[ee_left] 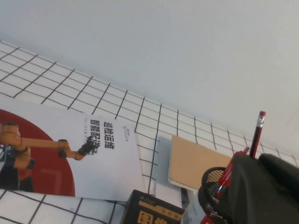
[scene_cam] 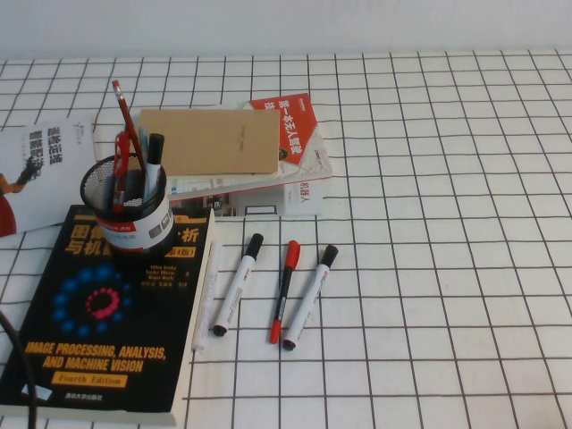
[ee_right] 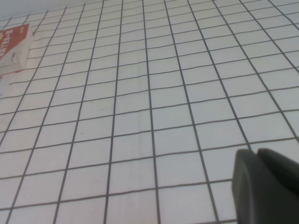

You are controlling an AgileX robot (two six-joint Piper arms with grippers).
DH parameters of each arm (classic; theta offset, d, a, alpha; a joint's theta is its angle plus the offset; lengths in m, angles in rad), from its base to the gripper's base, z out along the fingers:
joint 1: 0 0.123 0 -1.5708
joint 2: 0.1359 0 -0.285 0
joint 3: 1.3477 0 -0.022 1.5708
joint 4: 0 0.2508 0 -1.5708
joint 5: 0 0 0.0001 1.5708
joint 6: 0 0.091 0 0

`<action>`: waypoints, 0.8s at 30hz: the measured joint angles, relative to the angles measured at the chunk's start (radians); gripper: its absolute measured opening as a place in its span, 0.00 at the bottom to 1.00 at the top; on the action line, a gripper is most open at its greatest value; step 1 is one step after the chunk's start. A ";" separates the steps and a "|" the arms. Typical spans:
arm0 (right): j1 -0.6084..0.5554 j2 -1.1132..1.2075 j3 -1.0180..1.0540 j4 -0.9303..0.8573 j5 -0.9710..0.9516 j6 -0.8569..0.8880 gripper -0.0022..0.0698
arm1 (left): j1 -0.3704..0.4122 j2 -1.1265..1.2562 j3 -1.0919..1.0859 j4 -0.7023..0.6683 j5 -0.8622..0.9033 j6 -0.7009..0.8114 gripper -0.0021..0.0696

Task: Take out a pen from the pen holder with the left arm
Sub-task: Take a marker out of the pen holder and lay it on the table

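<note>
**Pen holder full on the black book, left gripper clenched beside it**

The pen holder, a black mesh cup with a red-and-white label, stands upright on the far end of a black textbook at the left of the table. 3 things stick up out of it: a red pencil that leans left and reaches highest, a red pen and a black-capped marker.

The left gripper does not show in the high view. In its own wrist view its dark fingers are clenched together with nothing visible between them, and they overlap the holder's rim, with the pencil's tip rising behind them. How close it is to the holder cannot be told.

Just right of the textbook, 4 more pens lie flat on the grid cloth: a slim white pen along the book's edge, then a white marker with a black cap, a loose red pen and a second white marker, side by side and near each other.

Beyond the holder lies a stack of books topped by a tan notebook, with a red-and-white book jutting out on its right. A white booklet lies at the far left. A dark cable curves at the near left corner.

The right gripper hangs over bare grid cloth well to the right, its fingers pressed together and holding nothing.
</note>
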 joint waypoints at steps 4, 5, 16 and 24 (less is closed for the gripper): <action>0.000 0.000 0.000 0.000 0.000 0.000 0.01 | -0.026 0.084 0.000 0.105 -0.059 -0.024 0.03; 0.000 0.000 0.000 0.000 0.000 0.000 0.01 | -0.041 0.106 0.000 0.115 -0.076 -0.012 0.03; 0.000 0.000 0.000 0.000 0.000 0.000 0.01 | -0.236 0.408 -0.024 0.127 -0.294 0.311 0.53; 0.000 0.000 0.000 0.000 0.000 0.000 0.01 | -0.279 0.660 -0.150 0.164 -0.406 0.312 0.65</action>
